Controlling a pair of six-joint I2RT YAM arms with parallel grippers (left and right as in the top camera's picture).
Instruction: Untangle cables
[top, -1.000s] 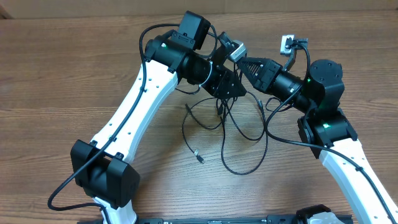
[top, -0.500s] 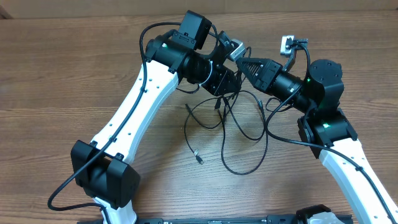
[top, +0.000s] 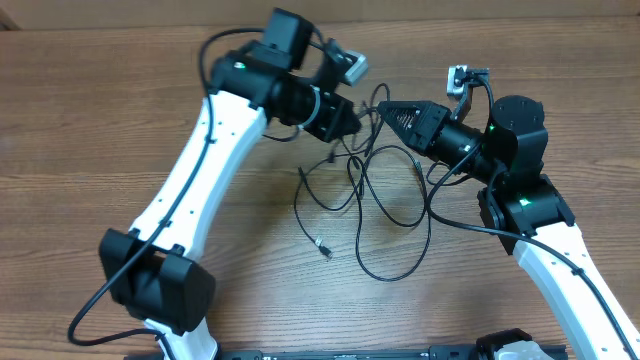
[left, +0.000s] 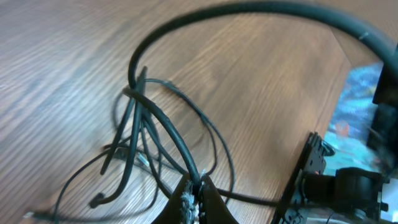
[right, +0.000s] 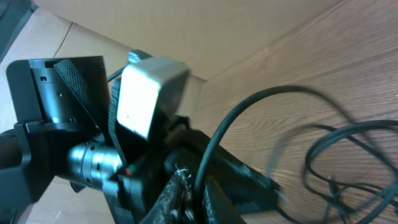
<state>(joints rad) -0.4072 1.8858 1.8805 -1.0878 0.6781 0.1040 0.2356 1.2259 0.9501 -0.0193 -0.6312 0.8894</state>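
The cables (top: 357, 170) are thin black cords lying in a loose tangle of loops on the wooden table between my two arms, with one plug end (top: 322, 250) at the front. My left gripper (top: 350, 122) is shut on one cord just above the tangle. In the left wrist view the cord runs straight into the closed jaws (left: 196, 191), and the bundle (left: 142, 121) hangs beyond them. My right gripper (top: 388, 108) faces the left one a short way apart. In the right wrist view a black cord passes between its closed fingers (right: 198, 190).
The left arm's wrist with its white camera block (right: 149, 93) fills the space right in front of my right gripper. The right arm's black wrist (left: 336, 186) shows at the edge of the left wrist view. A cardboard wall (top: 520, 8) runs behind the wooden table (top: 90, 150).
My left arm has swung left and slightly forward, away from the right gripper, so a gap has opened between them. The cords have been drawn up and spread slightly. The right arm has barely moved.
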